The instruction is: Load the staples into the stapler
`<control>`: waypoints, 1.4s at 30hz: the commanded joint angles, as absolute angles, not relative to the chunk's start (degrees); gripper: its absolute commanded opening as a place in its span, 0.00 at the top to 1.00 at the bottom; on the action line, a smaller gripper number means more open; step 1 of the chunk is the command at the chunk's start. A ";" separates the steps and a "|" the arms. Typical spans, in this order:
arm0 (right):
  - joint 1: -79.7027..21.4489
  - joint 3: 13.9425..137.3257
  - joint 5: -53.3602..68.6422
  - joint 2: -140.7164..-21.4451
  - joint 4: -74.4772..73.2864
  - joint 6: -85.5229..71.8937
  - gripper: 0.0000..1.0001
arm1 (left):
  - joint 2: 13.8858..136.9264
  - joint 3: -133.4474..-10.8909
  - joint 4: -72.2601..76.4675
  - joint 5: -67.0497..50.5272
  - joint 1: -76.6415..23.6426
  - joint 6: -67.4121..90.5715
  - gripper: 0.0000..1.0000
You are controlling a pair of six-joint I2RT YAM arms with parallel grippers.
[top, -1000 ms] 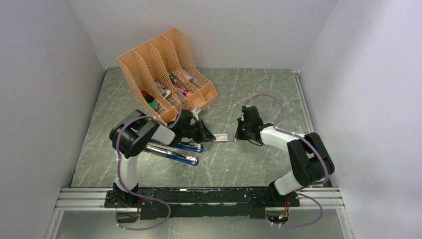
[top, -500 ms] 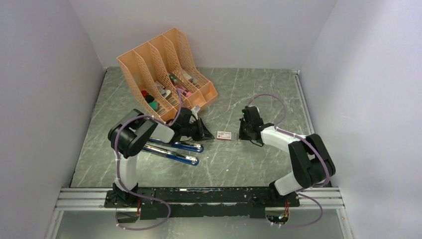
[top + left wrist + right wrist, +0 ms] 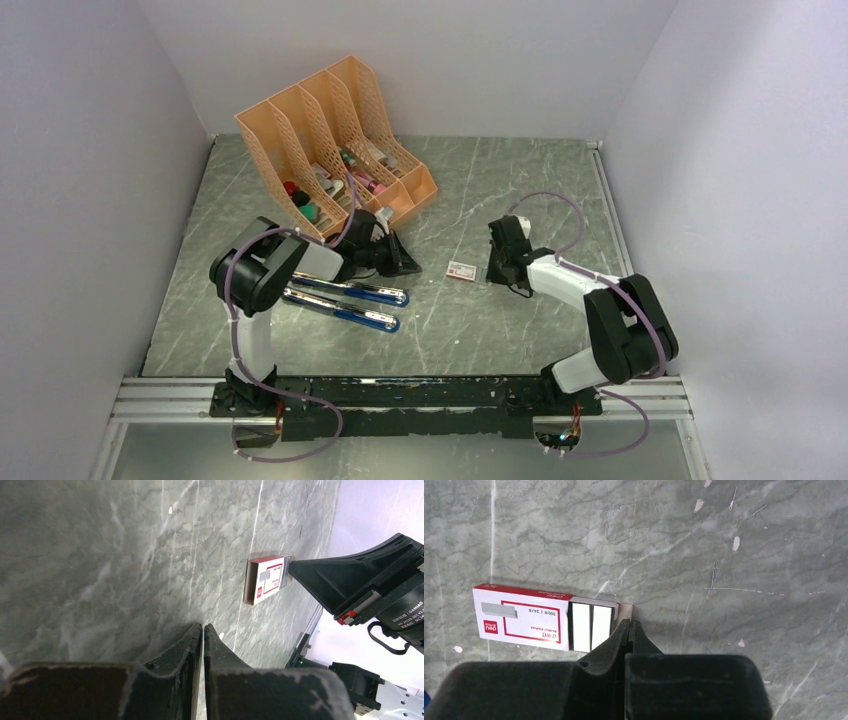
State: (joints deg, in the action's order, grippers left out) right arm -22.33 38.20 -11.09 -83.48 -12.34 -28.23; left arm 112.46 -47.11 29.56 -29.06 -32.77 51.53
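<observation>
- Step in hand (judged): drawing the tan card inner tray point(image 3: 625, 611) out of the small white-and-red card staple box point(image 3: 521, 617), so that the silvery-grey block of metal staple strips point(image 3: 591, 625) can be reached.
- Staple location: the strips lie in the tray. Part of them shows at the box's open end and the rest is under the sleeve. The box lies flat on the grey marbled table point(image 3: 520, 180), to the right of and apart from the long blue-and-chrome stapler point(image 3: 350, 293), which lies open beside the left arm.
- Right gripper point(image 3: 629, 627): the fingers are pressed together on the tray's end flap (a thin hold, on card only).
- Left gripper point(image 3: 203, 630): the fingers are fully together with nothing between them, and they stand clear of the box.
- Procedure: pull low and flat, in line with the box's long axis. Lifting would likely bend or tear the flap.
- Caution: nothing restrains the sleeve, so the whole box is likely to slide with the tray instead of opening. Brace the sleeve's far end with the left gripper before pulling further.
- Change from one second ago: the box and the right gripper sit further right. The left gripper, previously at the box's left end, has backed away toward the stapler. The stapler itself has not shifted.
</observation>
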 commanded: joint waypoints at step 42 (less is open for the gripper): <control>-21.88 38.01 0.30 -87.61 -6.86 -31.40 1.00 | 112.30 -46.80 34.45 -30.19 -36.12 52.02 0.61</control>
